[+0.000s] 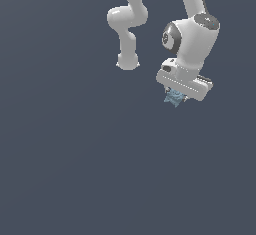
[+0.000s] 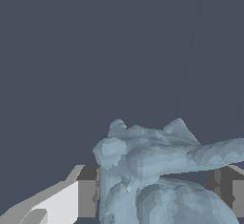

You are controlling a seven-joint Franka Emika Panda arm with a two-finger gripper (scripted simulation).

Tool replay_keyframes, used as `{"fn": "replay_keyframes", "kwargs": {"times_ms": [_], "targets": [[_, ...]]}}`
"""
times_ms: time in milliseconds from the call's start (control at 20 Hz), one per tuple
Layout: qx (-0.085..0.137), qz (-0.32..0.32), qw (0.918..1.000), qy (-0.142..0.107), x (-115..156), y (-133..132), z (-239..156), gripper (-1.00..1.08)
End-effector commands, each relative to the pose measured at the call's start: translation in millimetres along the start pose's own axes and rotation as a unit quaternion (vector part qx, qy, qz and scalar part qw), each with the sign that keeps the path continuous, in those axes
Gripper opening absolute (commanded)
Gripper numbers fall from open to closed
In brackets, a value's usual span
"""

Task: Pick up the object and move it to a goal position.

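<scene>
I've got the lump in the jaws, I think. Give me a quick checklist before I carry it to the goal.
1. Object between the jaws: ok. The pale blue-grey lump sits between both fingers in the wrist view.
2. Gripper shut on it: ok, both pads look pressed to its sides.
3. Grip centred: cannot tell; one lobe of the lump juts out past a finger.
4. Lifted off the floor: cannot tell; the plain background gives no shadow or contact cue.
5. Goal position visible: not ok; no marker shows in either view.
6. Path obstacles: ok, none seen near the arm.
</scene>
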State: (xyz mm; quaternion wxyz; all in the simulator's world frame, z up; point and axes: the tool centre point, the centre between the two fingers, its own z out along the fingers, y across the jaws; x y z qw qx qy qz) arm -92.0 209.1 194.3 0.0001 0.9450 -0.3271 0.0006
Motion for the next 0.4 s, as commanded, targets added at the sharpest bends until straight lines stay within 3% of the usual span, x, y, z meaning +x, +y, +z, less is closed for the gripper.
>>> {"fn": "replay_keyframes", "kwargs": {"times_ms": [0, 350], "targets": [[0.000, 0.001, 1.0000, 0.000, -14.2, -4.5, -9.0, -1.00], [0.000, 0.001, 1.0000, 0.000, -29.7, -11.3, -19.3, -1.00]]}}
